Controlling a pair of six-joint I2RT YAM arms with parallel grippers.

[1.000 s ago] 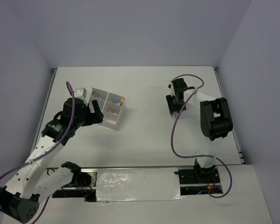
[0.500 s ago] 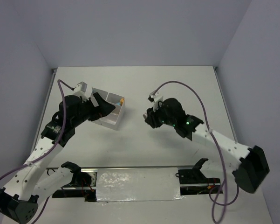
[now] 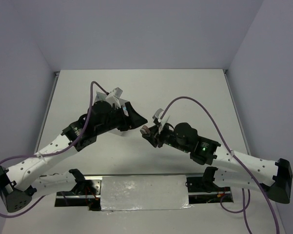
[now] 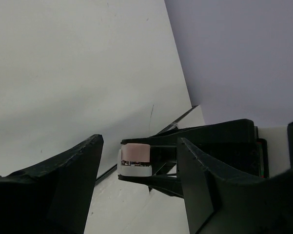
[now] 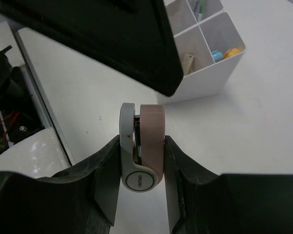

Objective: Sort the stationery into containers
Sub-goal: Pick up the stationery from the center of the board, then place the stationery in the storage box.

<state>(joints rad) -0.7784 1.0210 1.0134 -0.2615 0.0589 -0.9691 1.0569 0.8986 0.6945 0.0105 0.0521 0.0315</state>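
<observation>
Between the fingers of the right hand [image 5: 142,148] sits a small white-and-pink plastic stapler-like piece [image 5: 147,139], pinched across its flat sides, its long axis running along the fingers and its far end aimed at the left hand [image 3: 138,118]. That left hand faces it just ahead, fingers spread wide and holding nothing. Beyond the left hand, on the white surface [image 3: 185,92], stands the translucent white four-compartment plastic box [image 5: 205,85], so the left arm looks nearer to it.

Here's the white table [image 3: 185,92], and standing on it, left of the middle, a whitish plastic box [image 5: 200,80] (four compartments).
</observation>
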